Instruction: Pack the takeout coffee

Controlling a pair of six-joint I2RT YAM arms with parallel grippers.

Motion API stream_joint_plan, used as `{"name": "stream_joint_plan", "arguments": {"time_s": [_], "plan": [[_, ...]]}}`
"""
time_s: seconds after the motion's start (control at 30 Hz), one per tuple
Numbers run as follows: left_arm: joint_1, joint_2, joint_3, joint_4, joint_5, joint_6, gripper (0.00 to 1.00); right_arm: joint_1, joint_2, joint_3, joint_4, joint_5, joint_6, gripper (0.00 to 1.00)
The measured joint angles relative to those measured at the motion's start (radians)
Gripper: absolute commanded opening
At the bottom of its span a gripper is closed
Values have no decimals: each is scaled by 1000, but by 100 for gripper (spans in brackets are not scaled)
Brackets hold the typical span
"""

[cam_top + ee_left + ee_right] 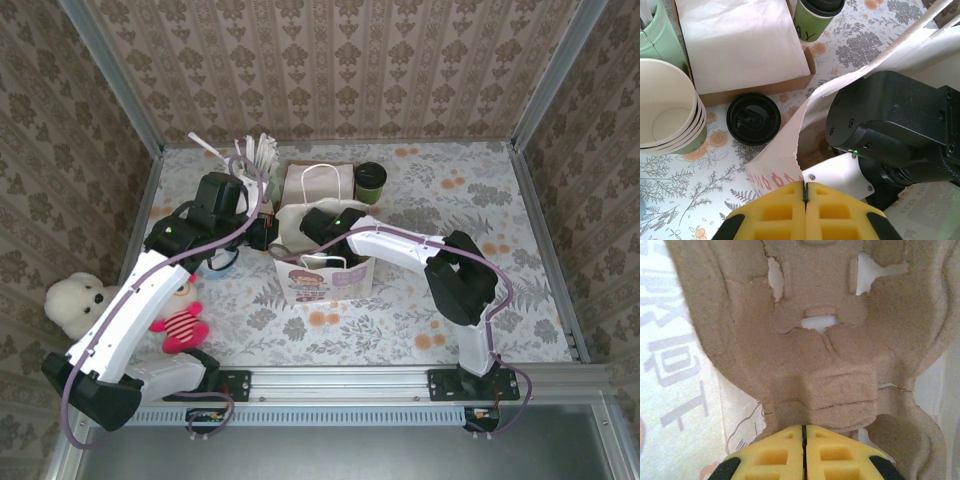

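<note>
The task is judged to be partly done. The bag (325,282) stands open in the middle of the top view, but the coffee (371,180) is not yet in it. The coffee is seen upright and lidded on the worktop (480,220), in the upper middle of that frame, just right of the box (300,172) and apart from the bag. In the left wrist view it is cut off by the top edge.

The left pincer (805,194) is clenched on the bag's white rim at the bottom centre of the left wrist view, and the mouth is held wide by it. The right pincer (804,435) is reached down into the bag. Its pads are nearly closed at the bottom of the right wrist view, with the tips against the middle ridge of a pulp carrier (830,350). Whether any of the carrier is nipped between them cannot be told. The bag's printed wall is seen at the left of that frame, so the carrier is judged to lie inside the bag.

What is left, by this reading, is for the right pincer to be drawn out and for the coffee to be fetched and lowered into a well of the carrier. A loose black lid (754,118) and stacked cups (667,115) are seen at the left of the left wrist view, touched by neither pincer.
</note>
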Motion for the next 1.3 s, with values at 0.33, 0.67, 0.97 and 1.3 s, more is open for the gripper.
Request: {"name": "stream_joint_plan", "arguments": {"time_s": [0.33, 0.67, 0.97, 1.3], "plan": [[0, -3, 0, -1, 0, 0, 0, 6, -9, -14, 31, -97, 1, 11], [1, -16, 0, -11, -9, 0, 0, 12, -17, -68, 84, -67, 0, 10], [2, -34, 0, -7, -15, 0, 0, 14, -25, -36, 78, -103, -6, 11], [6, -34, 0, -6, -30, -4, 0, 22, -34, -13, 24, -97, -38, 10]]}}
